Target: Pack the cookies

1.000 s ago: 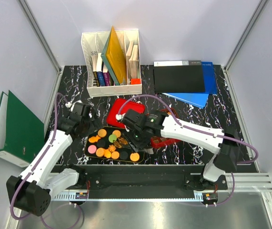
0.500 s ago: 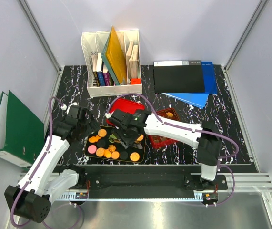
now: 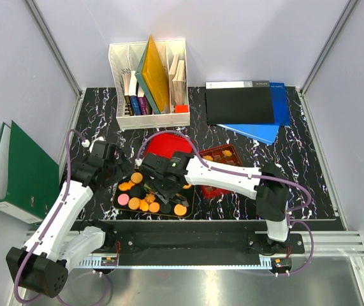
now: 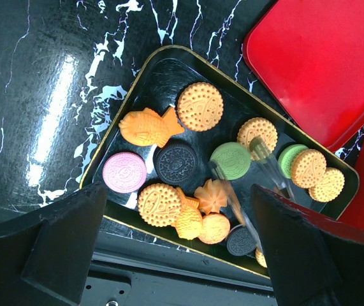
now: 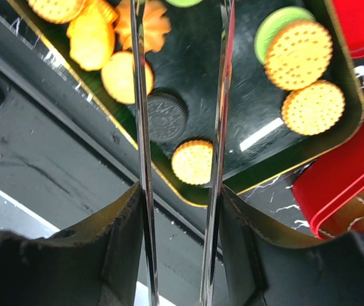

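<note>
I'm looking down on the black tray [image 4: 153, 83], which sits on the marbled counter [image 4: 41, 76] at its near edge, and most of the cookies [image 4: 199, 106] I can see lie loose in it. There is a fish-shaped orange one [image 4: 148, 126] at the left, a pink disc [image 4: 124, 172] beside a black one [image 4: 175, 162], and a green one [image 4: 229, 159] toward the middle.

The left tool [image 4: 178, 223] hangs above the tray's left half, jaws spread as wide as they go, gripping nothing.

The right tool [image 5: 182, 64] reaches in from the other side. Its 2 long thin fingers [image 5: 140, 127] run parallel with a clear gap between them, so it is open. Through that gap I see 1 black cookie and 1 small tan one lying flat on the tray floor, neither pinched. I cannot tell whether the tips touch anything.

The flat red lid [image 4: 322, 64] lies just behind the tray. The red gridded tin [image 3: 223, 155] sits to the tray's right, partly under the right arm.
</note>
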